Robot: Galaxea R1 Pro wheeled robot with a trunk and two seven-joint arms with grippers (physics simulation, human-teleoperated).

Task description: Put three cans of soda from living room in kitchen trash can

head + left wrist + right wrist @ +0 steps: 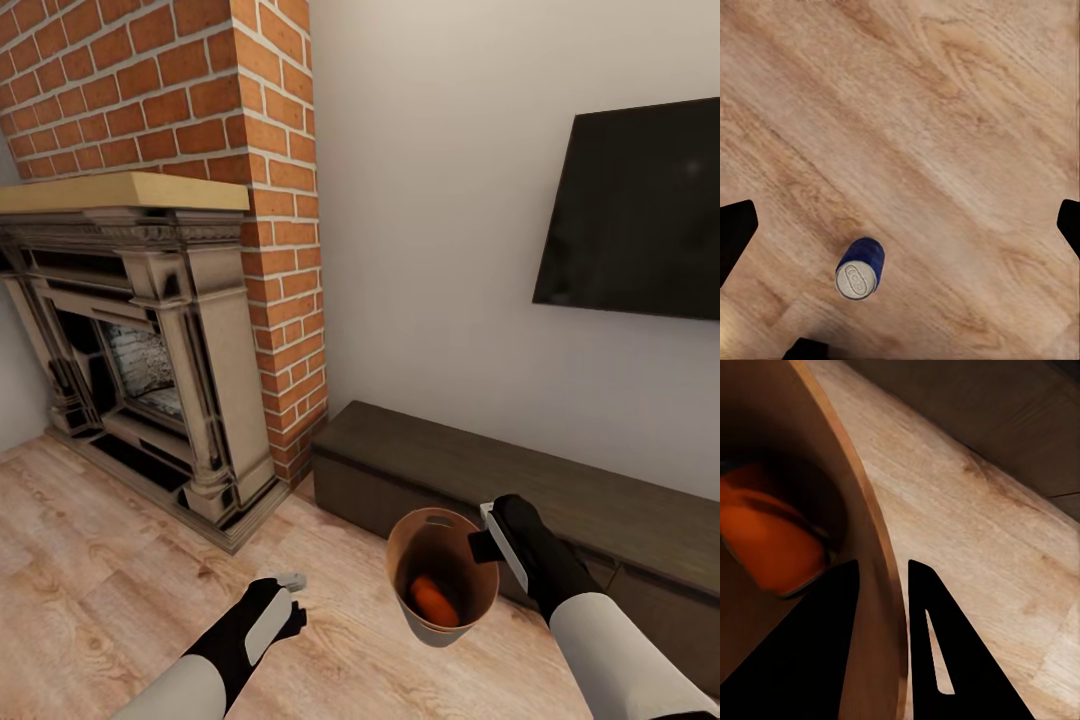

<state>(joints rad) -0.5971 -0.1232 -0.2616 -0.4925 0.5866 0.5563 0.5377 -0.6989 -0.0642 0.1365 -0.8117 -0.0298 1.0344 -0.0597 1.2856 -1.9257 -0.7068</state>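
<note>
My right gripper (487,541) holds the tash can (406,560) off the floor, shut on its rim. In the right wrist view one finger is inside the coppery wall (765,420) and the other outside, with the gripper (881,607) pinching it. An orange can of soda (434,598) lies inside the bin, also seen in the right wrist view (765,532). A dark blue can of soda (860,268) stands upright on the wood floor below my left gripper (900,225), which is open and well above it. In the head view the left gripper (290,580) hovers over the floor left of the bin.
A stone fireplace (150,350) with a red-brick chimney (280,200) stands at the left. A low dark cabinet (500,470) runs along the wall under a wall TV (640,210), just behind the bin. Light wood plank floor (100,560) spreads in front.
</note>
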